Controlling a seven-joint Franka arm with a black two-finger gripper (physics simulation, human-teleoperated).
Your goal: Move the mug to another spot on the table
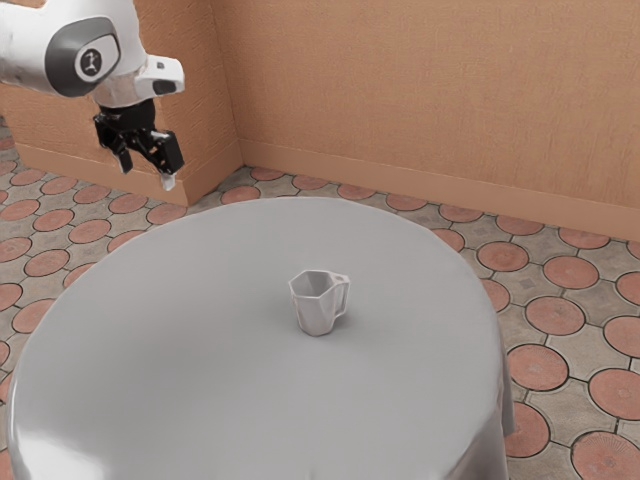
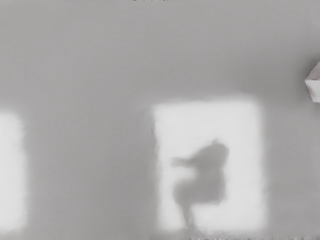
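Grey-clothed round table first — the mug stands upright near its centre, handle toward the exterior view's right. Farther back, upper left, the gripper hangs empty, fingers spread — the mug is well apart, down and rightward.

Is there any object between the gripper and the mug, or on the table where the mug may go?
Nothing visible does. The gripper hangs at the exterior view's upper left, apart from the mug; just grey tabletop lies between them and around the mug.
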